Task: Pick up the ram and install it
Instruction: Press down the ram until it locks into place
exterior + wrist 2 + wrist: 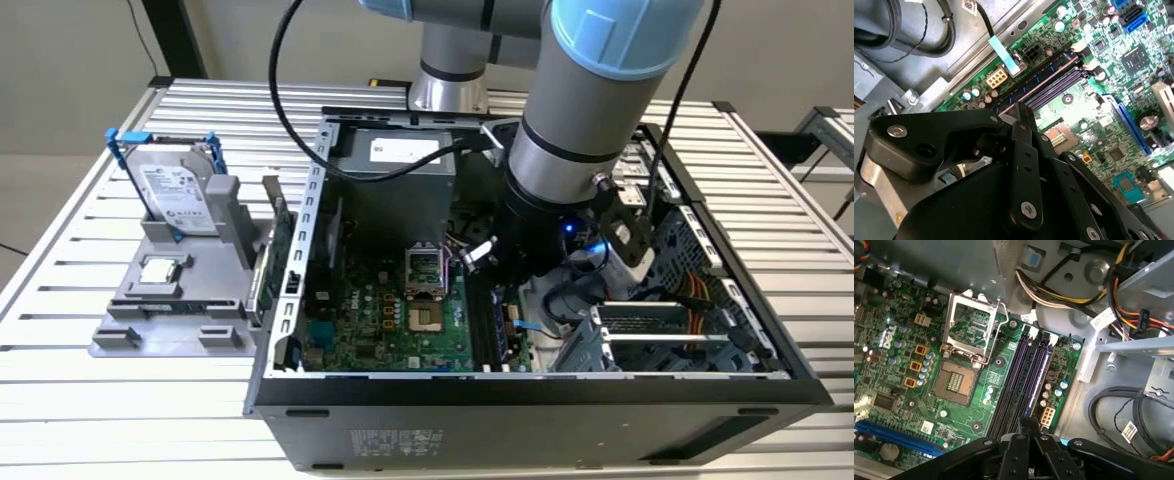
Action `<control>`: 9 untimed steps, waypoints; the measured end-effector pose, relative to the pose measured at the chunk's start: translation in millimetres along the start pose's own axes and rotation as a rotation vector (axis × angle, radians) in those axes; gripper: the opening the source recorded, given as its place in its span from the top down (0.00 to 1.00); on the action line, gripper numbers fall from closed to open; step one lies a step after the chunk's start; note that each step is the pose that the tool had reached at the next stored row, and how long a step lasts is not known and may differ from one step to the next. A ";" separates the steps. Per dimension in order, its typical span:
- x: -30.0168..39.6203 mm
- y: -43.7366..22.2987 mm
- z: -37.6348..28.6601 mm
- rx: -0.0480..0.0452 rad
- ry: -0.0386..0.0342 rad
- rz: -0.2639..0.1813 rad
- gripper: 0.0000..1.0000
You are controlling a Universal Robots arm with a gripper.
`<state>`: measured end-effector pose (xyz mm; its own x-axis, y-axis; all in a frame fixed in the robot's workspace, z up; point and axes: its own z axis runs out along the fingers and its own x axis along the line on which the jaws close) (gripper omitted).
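Gripper fingers look drawn together, with nothing visible between them, poised low over the motherboard beside the empty processor socket. I take the thin bluish strip standing on edge along one of the memory slots to be the ram, just past the socket. In the second wrist view the fingertips sit right at its near end. I cannot tell whether they touch it.

Such a stick should be light and stiff but thin and easily hurt. It is best held by its bare long edges or short ends, never by the chips or contacts, and pressed evenly along the top edge.

The arm reaches down into the open case over the memory slots. Well away from the socket, outside the case, stands the hard drive.
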<state>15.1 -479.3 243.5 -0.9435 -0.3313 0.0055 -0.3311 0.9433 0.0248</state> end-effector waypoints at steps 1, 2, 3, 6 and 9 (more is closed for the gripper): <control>0.0 0.0 0.0 0.0000 0.0003 -0.014 1.00; 0.0 0.0 0.0 0.0001 0.0007 -0.029 1.00; 0.0 0.0 0.0 0.0002 0.0010 -0.043 1.00; 0.0 0.0 0.0 0.0004 0.0020 -0.083 1.00; -0.2 -0.1 0.0 0.0006 0.0029 -0.119 1.00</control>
<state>15.3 -479.3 243.5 -0.8974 -0.4412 0.0055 -0.4410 0.8972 0.0248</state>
